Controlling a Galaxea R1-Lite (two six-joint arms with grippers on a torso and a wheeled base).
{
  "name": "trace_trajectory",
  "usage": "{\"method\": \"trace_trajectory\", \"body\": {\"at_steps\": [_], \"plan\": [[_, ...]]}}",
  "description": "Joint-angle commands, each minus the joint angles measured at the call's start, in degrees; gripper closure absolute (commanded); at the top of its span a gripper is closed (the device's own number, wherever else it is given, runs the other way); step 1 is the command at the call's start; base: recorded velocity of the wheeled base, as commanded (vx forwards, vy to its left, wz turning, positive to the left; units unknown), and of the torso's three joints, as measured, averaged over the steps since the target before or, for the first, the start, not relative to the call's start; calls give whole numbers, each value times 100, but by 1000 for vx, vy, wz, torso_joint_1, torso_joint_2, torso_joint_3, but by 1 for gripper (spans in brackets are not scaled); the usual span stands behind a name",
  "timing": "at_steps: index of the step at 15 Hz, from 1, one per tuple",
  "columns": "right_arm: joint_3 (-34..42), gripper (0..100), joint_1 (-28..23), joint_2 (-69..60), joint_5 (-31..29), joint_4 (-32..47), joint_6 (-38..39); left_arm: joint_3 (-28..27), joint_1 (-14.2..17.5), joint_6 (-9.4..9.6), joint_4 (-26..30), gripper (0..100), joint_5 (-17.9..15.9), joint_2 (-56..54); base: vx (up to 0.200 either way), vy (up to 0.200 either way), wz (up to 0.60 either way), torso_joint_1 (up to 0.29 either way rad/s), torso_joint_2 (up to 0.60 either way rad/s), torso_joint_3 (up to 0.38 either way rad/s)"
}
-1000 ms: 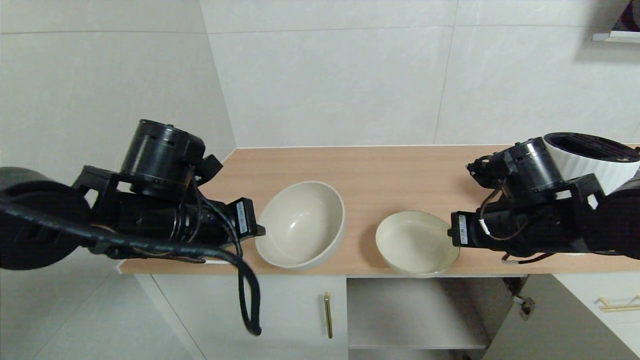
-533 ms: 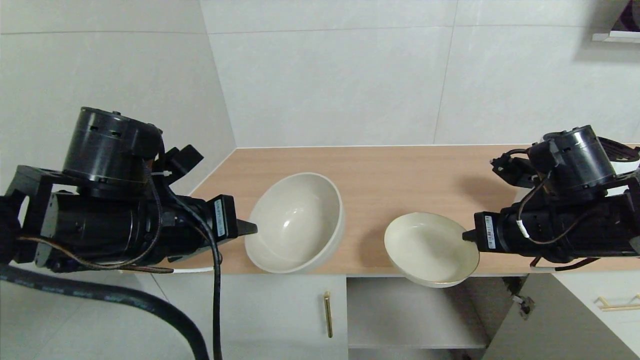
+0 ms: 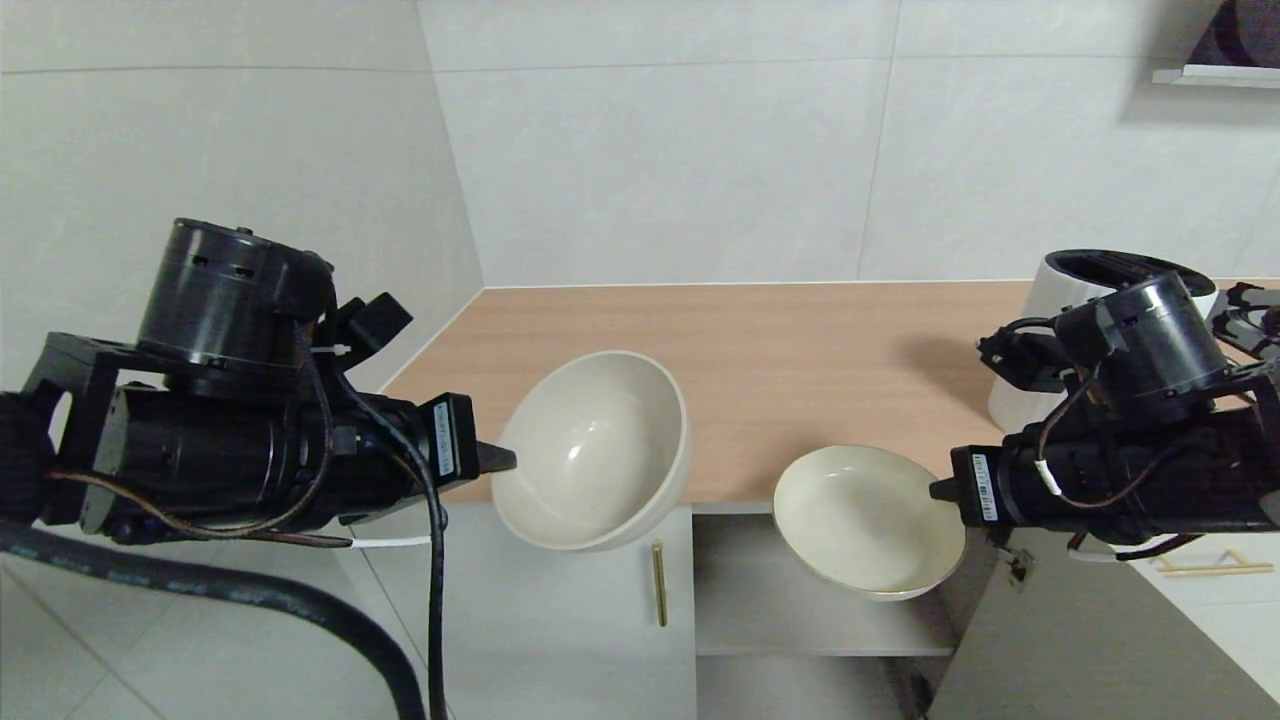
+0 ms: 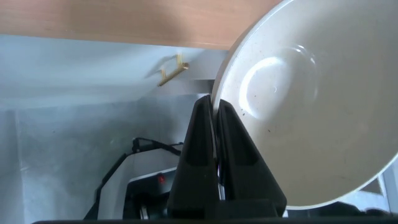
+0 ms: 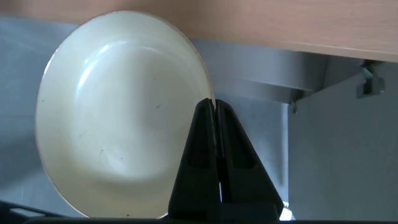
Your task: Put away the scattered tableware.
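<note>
Left gripper [image 3: 505,458] sits off the countertop's [image 3: 800,360] front-left corner, jaws clamped on the rim of the deep bowl [image 3: 595,450]. The left wrist view confirms it: both fingers [image 4: 200,134] pinch the rim, one inside and one outside the wall of the bowl [image 4: 311,106]. The deep bowl is tilted with its opening facing up and toward the head camera. It hangs across the countertop's front edge, upper half over the wood, lower half in front of the cabinet door below. That door's gold handle [image 3: 659,583] is just under the edge, beside an open shelf compartment [image 3: 800,600]. Right of that, the shallow bowl [image 3: 868,520] is held across the countertop's front edge, in front of the open compartment, also tilted. Right gripper [image 3: 935,490] is closed tight on its rim. In the right wrist view the fingers [image 5: 202,134] grip the rim of the bowl [image 5: 118,106], with the countertop [image 5: 298,22] above. A white ribbed container [image 3: 1040,330] stands on the countertop's right end, behind the right arm.
</note>
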Motion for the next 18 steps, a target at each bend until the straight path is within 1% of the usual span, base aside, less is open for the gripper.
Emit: {"method": "trace_trajectory", "body": {"at_steps": [1, 5, 8, 18], "plan": [[8, 100, 5, 32, 1, -3, 3, 2, 3, 3, -1, 100, -2, 45, 0, 0, 0, 0, 0, 0], [43, 100, 5, 58, 1, -47, -5, 2, 3, 3, -1, 100, -2, 63, 0, 0, 0, 0, 0, 0], [140, 100, 5, 84, 1, -258, -58, 2, 3, 3, -1, 100, -11, 54, 0, 0, 0, -58, 120, 76], [184, 100, 5, 137, 1, -266, -120, 2, -6, 3, -1, 100, -11, 98, 0, 0, 0, -189, 462, 270]]}}
